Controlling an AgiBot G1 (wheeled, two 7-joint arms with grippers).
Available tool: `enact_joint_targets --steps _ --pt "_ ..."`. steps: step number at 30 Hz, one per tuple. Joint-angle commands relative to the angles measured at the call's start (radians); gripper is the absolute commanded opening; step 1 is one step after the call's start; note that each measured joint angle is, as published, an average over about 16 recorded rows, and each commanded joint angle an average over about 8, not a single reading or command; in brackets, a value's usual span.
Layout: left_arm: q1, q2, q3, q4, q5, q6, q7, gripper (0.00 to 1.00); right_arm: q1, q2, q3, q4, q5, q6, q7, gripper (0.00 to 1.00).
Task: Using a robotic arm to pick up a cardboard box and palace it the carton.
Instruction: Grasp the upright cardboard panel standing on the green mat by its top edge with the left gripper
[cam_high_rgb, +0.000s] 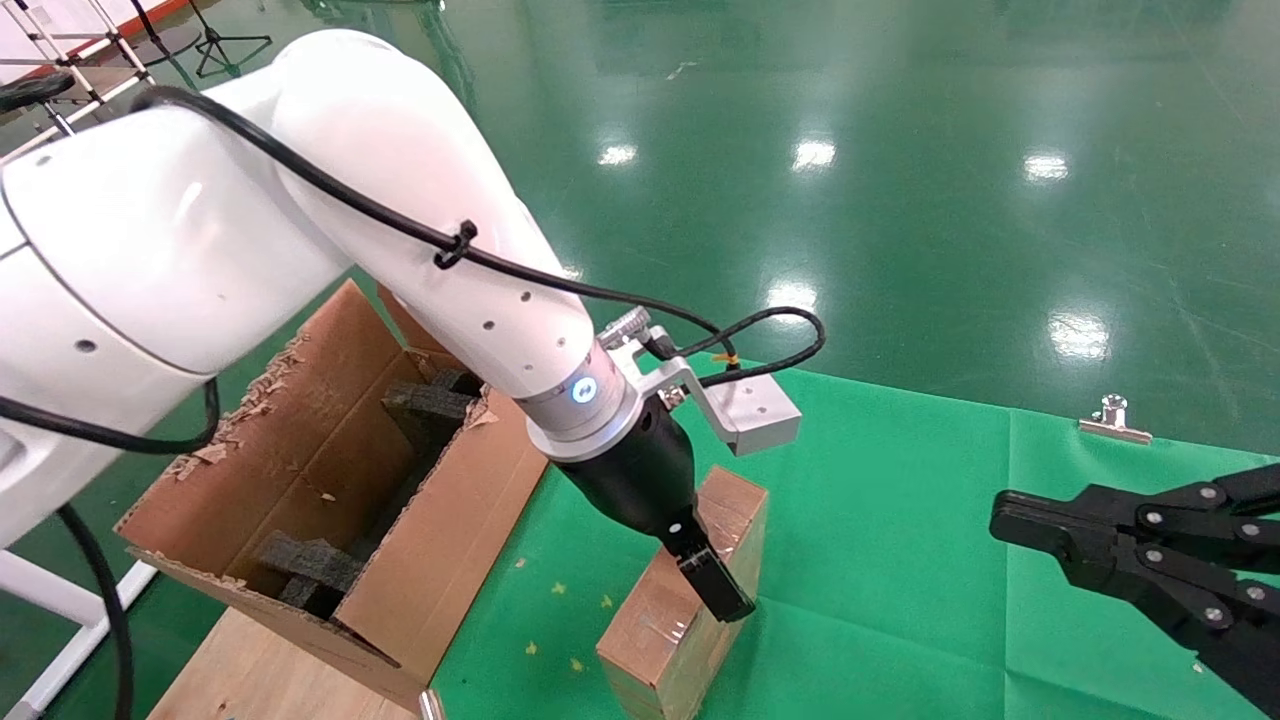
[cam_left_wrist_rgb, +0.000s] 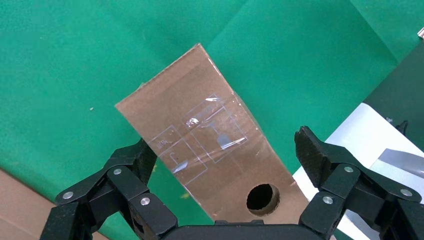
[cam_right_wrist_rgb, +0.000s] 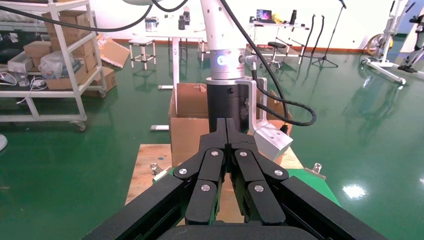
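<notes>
Directly above the small oblong brown taped cardboard box (cam_left_wrist_rgb: 210, 142) on green cloth, beside the large flapped carton (cam_high_rgb: 330, 500), the left gripper (cam_left_wrist_rgb: 225, 155) straddles its long axis, spread wide; the right gripper (cam_right_wrist_rgb: 229, 131), closed, sits farther.

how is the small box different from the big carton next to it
The small box is narrow and sealed shut with clear tape; the big carton is far larger and stands open with ragged flaps. The small box has a round hole in one face, while the big carton holds black foam blocks. The left gripper straddles the small box, open; nothing touches the carton. Both are plain brown cardboard.
</notes>
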Motion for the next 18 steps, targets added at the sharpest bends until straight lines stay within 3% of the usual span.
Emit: enact_joint_targets --steps 1,3,18 --pt "0.0 0.003 0.002 0.003 0.005 -0.003 0.003 0.07 0.0 0.0 0.0 0.0 0.0 0.0 0.0 1.0" --pt "0.0 0.001 0.001 0.002 0.003 -0.002 0.001 0.0 0.0 0.0 0.0 0.0 0.0 0.0 0.0 1.0" --pt "-0.001 -0.007 -0.005 -0.005 -0.007 0.005 -0.007 0.0 0.0 0.0 0.0 0.0 0.0 0.0 0.0 1.0"
